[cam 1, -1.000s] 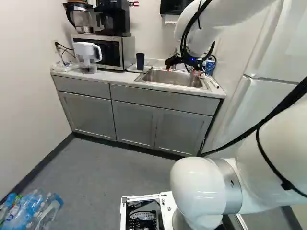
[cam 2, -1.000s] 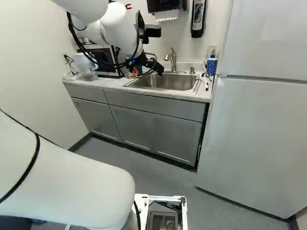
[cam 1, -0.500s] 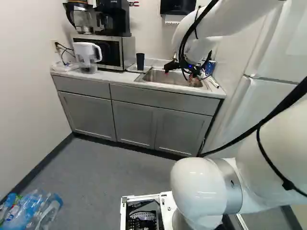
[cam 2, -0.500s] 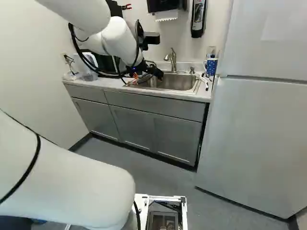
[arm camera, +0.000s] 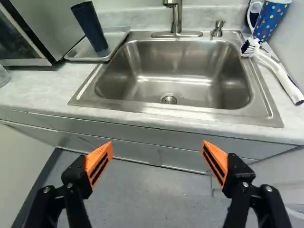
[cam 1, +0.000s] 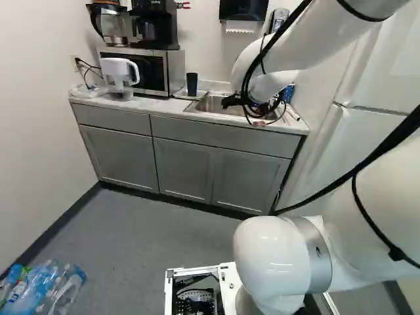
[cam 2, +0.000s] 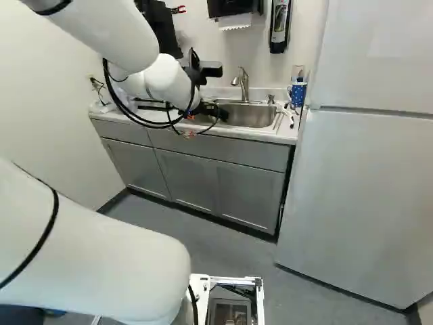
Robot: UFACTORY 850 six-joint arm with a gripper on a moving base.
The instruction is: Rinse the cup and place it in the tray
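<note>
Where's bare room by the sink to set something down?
Bare counter between microwave, tray and sink; the basin is bare too. Nothing between the fingers of the open gripper. Crowded: the sink's side away from the tray, with brush and spotted cup. Dark cup occupies part of the tray.

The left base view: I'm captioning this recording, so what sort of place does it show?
Probably a kitchenette or break room: a stainless-steel sink, a tall white refrigerator and a silver-and-black microwave.
</note>
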